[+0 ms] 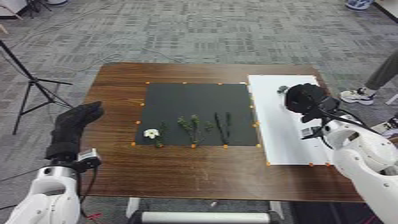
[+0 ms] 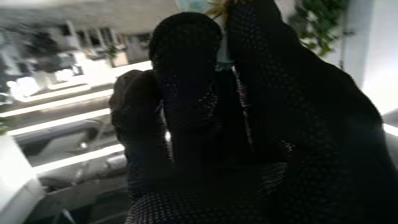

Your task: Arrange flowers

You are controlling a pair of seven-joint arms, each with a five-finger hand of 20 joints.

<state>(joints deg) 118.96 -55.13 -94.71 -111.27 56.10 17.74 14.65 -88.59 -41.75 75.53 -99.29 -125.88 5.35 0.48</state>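
In the head view, my right hand [image 1: 306, 99] is over the white board [image 1: 284, 147], beside a small grey thing [image 1: 282, 89]. The right wrist view shows my right hand [image 2: 191, 95] pinching a pale blue-green, glassy thing [image 2: 224, 56], perhaps a vase, between fingers and thumb, with a yellowish flower-like shape [image 2: 218, 7] at the fingertips. Much of it is hidden by the glove. A white flower [image 1: 151, 133], green sprigs [image 1: 191, 127] and dark stems [image 1: 222, 129] lie on the dark mat [image 1: 195, 100]. My left hand [image 1: 80, 116] is open by the table's left edge.
Small orange markers line the mat and board on the brown table [image 1: 178, 172]. A black tripod [image 1: 34, 82] stands on the floor at the left. A person's leg and shoe [image 1: 358, 97] are beyond the table's right side.
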